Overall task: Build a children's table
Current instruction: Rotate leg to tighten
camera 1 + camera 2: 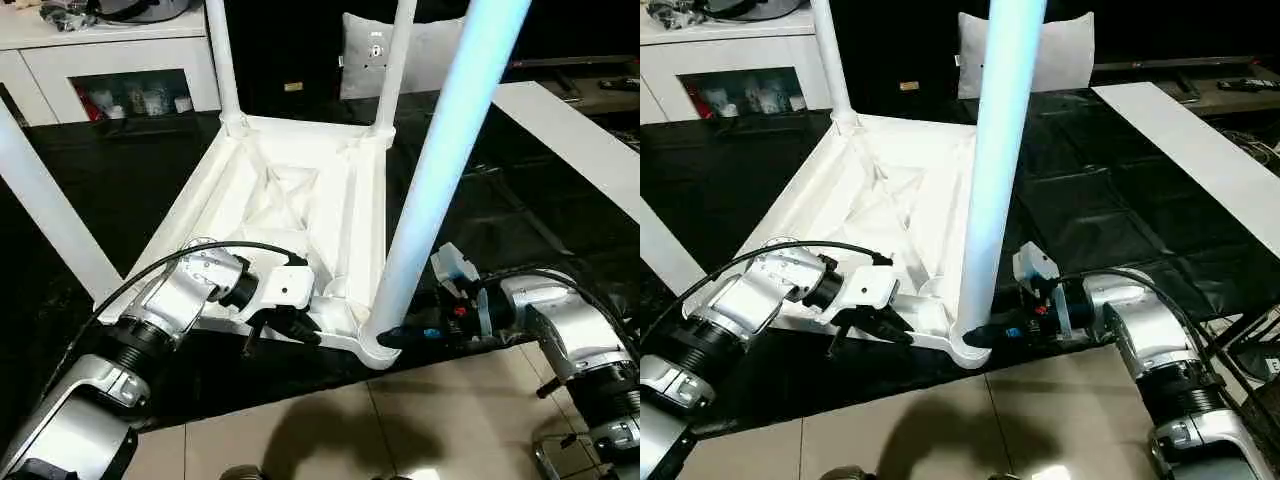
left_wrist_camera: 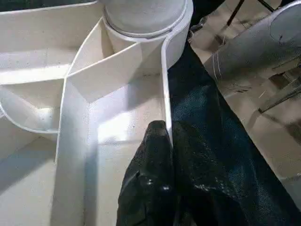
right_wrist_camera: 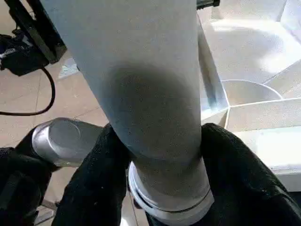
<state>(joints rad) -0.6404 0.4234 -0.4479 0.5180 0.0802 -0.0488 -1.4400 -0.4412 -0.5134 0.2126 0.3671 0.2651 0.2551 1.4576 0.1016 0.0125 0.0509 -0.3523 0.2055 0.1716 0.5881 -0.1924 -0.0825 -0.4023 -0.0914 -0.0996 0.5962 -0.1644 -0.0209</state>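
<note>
**Right wrist view: fingers closing round the near leg at its socket**

Right wrist view is showing the right gripper (image 3: 164,160) sitting at the foot of the near leg (image 3: 141,84), one black finger (image 3: 101,174) on each side and both pressing the tube just above its collar, so it is grasping the leg; I judge this grip is for twisting or steadying the leg as it seats. Left gripper (image 2: 167,136) is clenching the thin side wall of the tabletop (image 2: 80,155), apparently to keep the top from sliding or turning while the other arm is working.

Moving outward, the tabletop (image 1: 300,190) is lying upside down on a black mat (image 1: 120,180), ribbed underside up, near edge close to the tiled floor (image 1: 420,430). Two far legs (image 1: 222,60) are standing upright in their corner sockets, and a fourth white tube (image 1: 50,215) is slanting across the left edge; whether it is seated I cannot tell.

No brand, label or legible writing is showing anywhere.
</note>
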